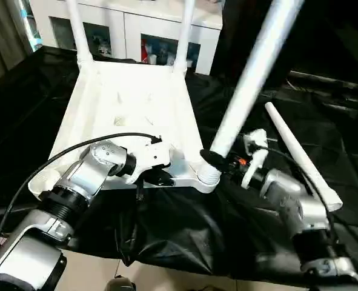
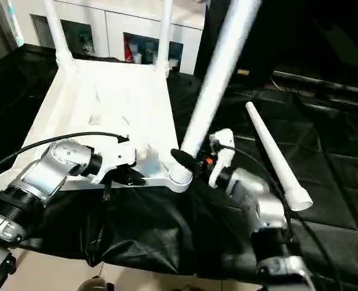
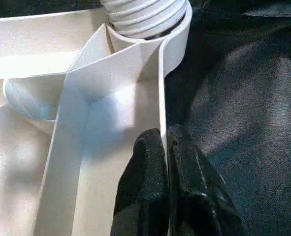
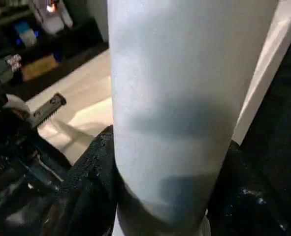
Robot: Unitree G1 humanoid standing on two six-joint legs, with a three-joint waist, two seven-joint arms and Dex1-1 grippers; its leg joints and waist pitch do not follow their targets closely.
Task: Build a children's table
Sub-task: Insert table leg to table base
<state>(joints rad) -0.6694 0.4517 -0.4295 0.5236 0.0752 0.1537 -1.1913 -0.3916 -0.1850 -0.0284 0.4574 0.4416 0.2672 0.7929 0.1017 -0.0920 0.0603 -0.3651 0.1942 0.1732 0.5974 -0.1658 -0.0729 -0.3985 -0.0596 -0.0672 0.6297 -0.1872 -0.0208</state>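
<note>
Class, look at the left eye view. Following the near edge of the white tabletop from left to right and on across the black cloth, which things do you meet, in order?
Left tool clamped on the tabletop's near rim → leg standing in the corner socket, gripped by the right tool → loose leg lying on the black cloth.

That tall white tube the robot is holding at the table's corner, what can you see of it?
The leg is a long, smooth white plastic tube, tapering, with a ribbed base. It stands tilted in the near right corner socket of the upturned table top. The right gripper clasps it just above the socket, a black finger on each side.
</note>
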